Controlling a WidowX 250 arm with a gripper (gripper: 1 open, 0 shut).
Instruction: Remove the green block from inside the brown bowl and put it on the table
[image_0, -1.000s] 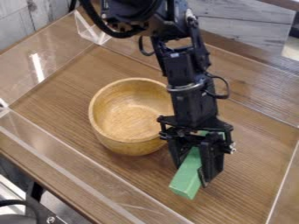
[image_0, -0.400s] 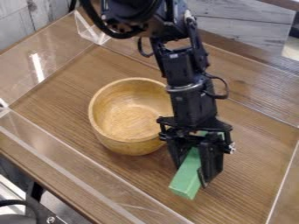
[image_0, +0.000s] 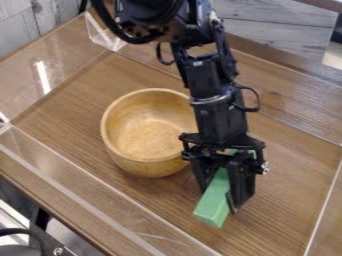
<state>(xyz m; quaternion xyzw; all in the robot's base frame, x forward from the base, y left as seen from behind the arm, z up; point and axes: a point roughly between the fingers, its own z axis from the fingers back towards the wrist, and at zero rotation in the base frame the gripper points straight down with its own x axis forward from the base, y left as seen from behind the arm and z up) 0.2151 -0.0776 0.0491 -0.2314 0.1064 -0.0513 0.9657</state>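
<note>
Green block's (image_0: 213, 204) upper end behind gripper (image_0: 229, 192)

I see the green block (image_0: 214, 201), a flat bar of plain bright green, outside the bowl and tilted steeply, its lower end down at the counter (image_0: 287, 110) and its upper end caught between the closed jaws. The brown bowl (image_0: 144, 131) sits upright just to the left of it, round, light wood with visible grain and a thick rim, its inside bare. The counter is medium-brown wood grain with clear plastic walls along its edges.
</note>
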